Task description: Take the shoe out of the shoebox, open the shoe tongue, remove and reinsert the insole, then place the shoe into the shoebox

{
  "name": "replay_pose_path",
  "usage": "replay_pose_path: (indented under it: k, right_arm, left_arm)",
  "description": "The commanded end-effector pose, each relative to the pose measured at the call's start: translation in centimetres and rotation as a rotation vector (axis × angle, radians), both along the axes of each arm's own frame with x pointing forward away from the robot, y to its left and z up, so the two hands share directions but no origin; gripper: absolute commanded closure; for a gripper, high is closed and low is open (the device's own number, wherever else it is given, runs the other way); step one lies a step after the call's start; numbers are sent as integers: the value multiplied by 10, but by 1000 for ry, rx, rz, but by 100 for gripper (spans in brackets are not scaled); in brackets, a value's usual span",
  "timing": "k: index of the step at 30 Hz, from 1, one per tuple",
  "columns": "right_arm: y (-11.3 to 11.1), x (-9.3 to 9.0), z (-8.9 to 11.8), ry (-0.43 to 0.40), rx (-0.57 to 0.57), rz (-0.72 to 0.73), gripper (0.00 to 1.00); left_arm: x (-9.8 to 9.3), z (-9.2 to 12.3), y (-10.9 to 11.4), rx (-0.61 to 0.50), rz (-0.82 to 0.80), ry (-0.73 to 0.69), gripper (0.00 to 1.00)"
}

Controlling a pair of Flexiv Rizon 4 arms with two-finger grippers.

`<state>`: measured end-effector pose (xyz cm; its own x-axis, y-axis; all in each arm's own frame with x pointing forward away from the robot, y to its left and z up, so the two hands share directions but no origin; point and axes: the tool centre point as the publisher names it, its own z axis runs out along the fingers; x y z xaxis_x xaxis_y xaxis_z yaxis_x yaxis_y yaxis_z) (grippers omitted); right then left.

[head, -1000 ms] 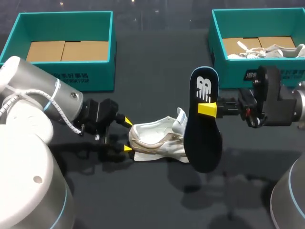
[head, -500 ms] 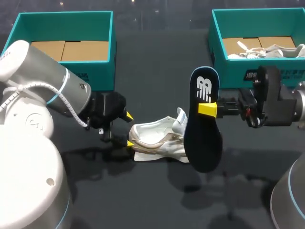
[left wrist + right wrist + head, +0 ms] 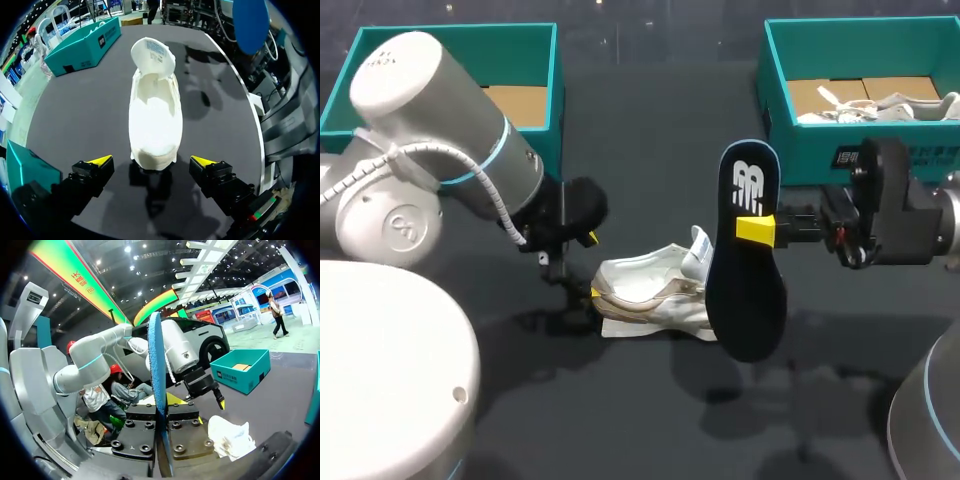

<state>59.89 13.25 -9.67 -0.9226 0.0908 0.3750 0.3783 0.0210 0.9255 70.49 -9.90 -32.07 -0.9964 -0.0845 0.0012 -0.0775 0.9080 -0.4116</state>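
Note:
A white shoe [image 3: 650, 295] sits upright on the dark table, tongue folded up. In the left wrist view the shoe [image 3: 155, 110] points away, with its heel just ahead of my left gripper [image 3: 152, 161]. That gripper [image 3: 594, 266] stands open at the heel, one yellow tip on either side, neither touching. My right gripper [image 3: 757, 228] is shut on the dark blue insole [image 3: 745, 250], holding it upright in the air above the shoe's toe end. In the right wrist view the insole [image 3: 156, 390] shows edge-on between the fingers, with the shoe [image 3: 227, 437] below.
A teal shoebox [image 3: 450, 80] with a cardboard bottom stands at the back left. A second teal shoebox [image 3: 780, 90] at the back right holds another white shoe [image 3: 880, 105]. The left arm's bulky elbow [image 3: 430, 130] rises in front of the left box.
My left arm has swung its elbow up and toward the middle, and its gripper has risen slightly, still open. The right arm and insole have not moved.

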Motion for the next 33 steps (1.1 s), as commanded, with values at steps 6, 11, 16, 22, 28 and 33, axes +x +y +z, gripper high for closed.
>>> replay_pose_path:
  k: [6, 11, 16, 22, 28, 33]
  right_arm:
    - [2, 0, -1, 1, -1, -1, 100]
    - [2, 0, -1, 1, -1, -1, 100]
    - [2, 0, -1, 1, -1, -1, 100]
    - [2, 0, -1, 1, -1, -1, 100]
    - [2, 0, -1, 1, -1, -1, 100]
    - [2, 0, -1, 1, -1, -1, 100]
  left_arm:
    - [5, 16, -20, 182, -81, -17, 0]
    - [7, 14, -28, 241, -92, -12, 0]
    - [15, 7, -37, 278, -91, 45, 0]
    - [20, 6, -49, 300, -102, 39, 0]
    - [32, 7, -73, 311, -116, -2, 0]
    - [42, -3, -92, 321, -119, -12, 0]
